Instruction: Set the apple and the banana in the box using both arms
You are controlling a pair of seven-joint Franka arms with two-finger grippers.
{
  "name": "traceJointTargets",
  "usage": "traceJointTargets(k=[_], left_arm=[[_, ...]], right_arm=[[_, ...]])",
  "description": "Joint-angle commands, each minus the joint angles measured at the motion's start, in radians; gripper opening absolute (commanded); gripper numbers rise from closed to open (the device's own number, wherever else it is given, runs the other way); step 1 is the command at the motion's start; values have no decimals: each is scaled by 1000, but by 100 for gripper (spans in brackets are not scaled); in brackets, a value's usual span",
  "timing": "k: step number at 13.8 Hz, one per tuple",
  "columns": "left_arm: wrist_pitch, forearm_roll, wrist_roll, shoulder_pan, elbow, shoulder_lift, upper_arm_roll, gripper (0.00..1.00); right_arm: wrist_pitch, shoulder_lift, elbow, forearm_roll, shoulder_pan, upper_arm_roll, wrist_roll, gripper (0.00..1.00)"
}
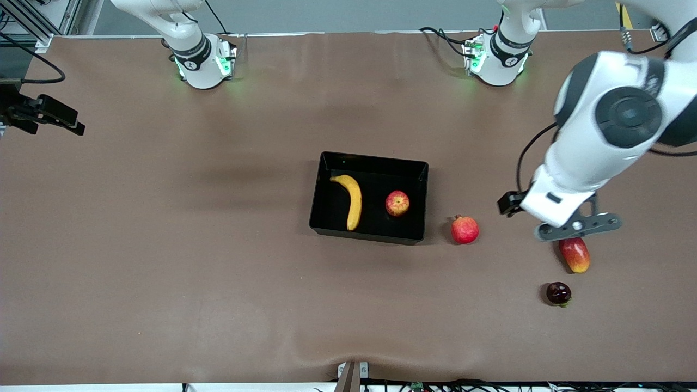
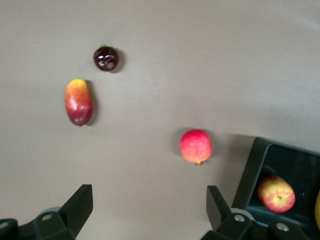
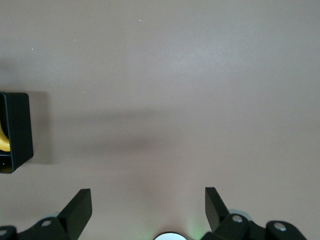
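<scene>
Fruit is boxed, banana [image 1: 353, 201] at nine o'clock of apple [image 1: 397, 203] in box [image 1: 326, 188]; left gripper [image 2: 147, 210] and right gripper [image 3: 147, 207], spread wide and empty, should lift clear of the table.

A robotics lab: two white arms [image 1: 599, 141] rise from bases [image 1: 204, 62] bolted along one edge of a brown-covered counter [image 1: 163, 245], green status lights glowing at each base. Loose black cables [image 1: 32, 65] trail near the bases, beside an aluminium frame [image 1: 38, 22] at the counter's corner.
</scene>
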State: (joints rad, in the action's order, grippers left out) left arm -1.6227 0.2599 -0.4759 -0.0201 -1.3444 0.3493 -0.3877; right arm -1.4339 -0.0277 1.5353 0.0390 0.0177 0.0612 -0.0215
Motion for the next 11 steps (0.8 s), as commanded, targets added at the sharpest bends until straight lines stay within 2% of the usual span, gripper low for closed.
traceJointTargets(k=[1, 4, 6, 8, 10, 11], left_arm=[[32, -60, 59, -67, -71, -101, -7, 100], [32, -154, 141, -139, -145, -203, -7, 100], [32, -168, 193, -143, -215, -281, 15, 100], [32, -201, 261, -112, -283, -357, 99, 100], [32, -223, 301, -16, -353, -430, 232, 100], [32, -223, 304, 2, -375, -455, 254, 100]], right_arm=[[12, -1, -14, 7, -4, -4, -3, 100], [12, -1, -14, 7, -4, -4, 8, 100], [10, -1, -14, 5, -5, -4, 8, 100], [9, 0, -14, -4, -7, -3, 6, 100], [10, 0, -12, -4, -2, -4, 6, 100], [9, 0, -14, -4, -1, -4, 8, 100]])
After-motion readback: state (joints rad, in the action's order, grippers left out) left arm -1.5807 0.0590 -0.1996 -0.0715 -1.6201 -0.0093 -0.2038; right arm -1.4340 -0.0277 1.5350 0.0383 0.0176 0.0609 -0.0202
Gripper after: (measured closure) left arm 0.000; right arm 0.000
